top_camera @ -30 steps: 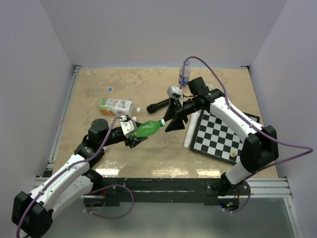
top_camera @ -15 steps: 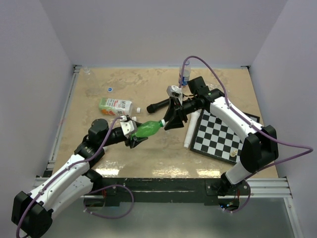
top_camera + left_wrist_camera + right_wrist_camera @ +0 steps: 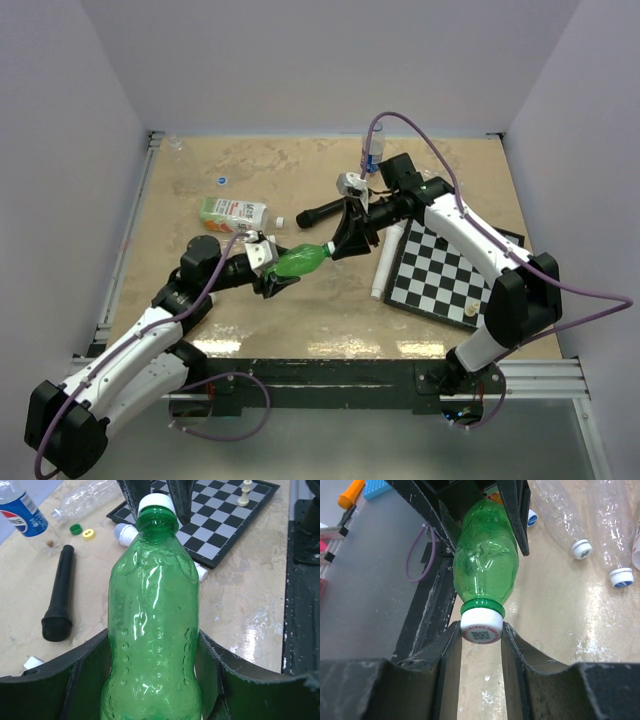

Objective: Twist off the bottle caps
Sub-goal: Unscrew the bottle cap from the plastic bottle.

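Right wrist: right gripper [image 3: 481, 636] pinches the white cap [image 3: 481, 624] of the green bottle [image 3: 486, 555], which the left gripper [image 3: 152, 655] clamps; a second ago its jaws stood wider.

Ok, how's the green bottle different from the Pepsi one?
The green bottle shows no label; the Pepsi bottle is clear with a blue one. The green bottle lies sideways in the left gripper, right gripper on its white cap; the Pepsi bottle stands on the table. Both are plastic.

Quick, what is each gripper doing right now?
Left gripper: closed on the green bottle.
Right gripper: closed on its white cap.
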